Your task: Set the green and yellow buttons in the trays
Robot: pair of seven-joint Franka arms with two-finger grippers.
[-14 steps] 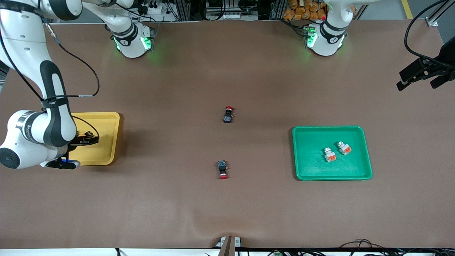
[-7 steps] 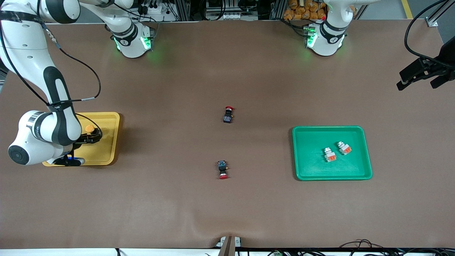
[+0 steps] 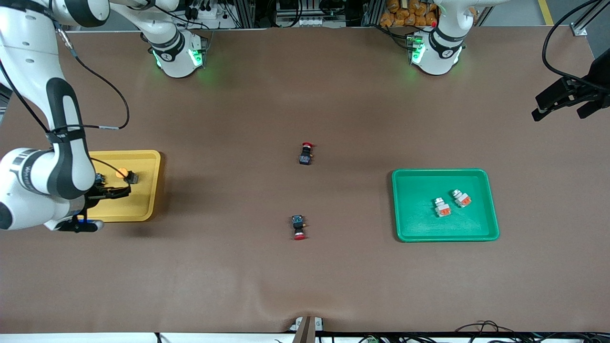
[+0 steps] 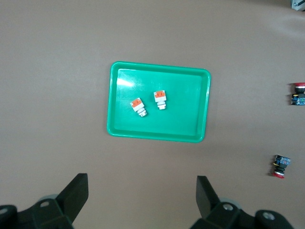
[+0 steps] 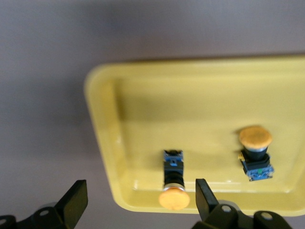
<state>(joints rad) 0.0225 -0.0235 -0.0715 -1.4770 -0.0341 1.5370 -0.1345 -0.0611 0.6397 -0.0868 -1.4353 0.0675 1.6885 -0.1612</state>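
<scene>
Two black-bodied buttons with orange-yellow caps (image 5: 172, 183) (image 5: 256, 152) lie in the yellow tray (image 5: 190, 109). In the front view one of them (image 3: 125, 176) shows in that tray (image 3: 143, 209); the arm partly hides the other. My right gripper (image 3: 121, 190) (image 5: 140, 200) is open and empty just over the tray, beside the first button. Two white buttons with orange blocks (image 3: 442, 207) (image 3: 461, 198) lie in the green tray (image 3: 419, 224). They also show in the left wrist view (image 4: 138, 106) (image 4: 160, 99), as does the tray (image 4: 186, 119). My left gripper (image 3: 558, 114) (image 4: 141, 183) waits open, high up near the green tray.
Two black-bodied buttons with red caps (image 3: 306, 153) (image 3: 298, 226) lie on the brown table between the trays. They also show in the left wrist view (image 4: 299, 93) (image 4: 281, 166).
My right gripper has drawn back from the yellow-capped button, which now lies uncovered in the yellow tray. The left arm has not moved.
</scene>
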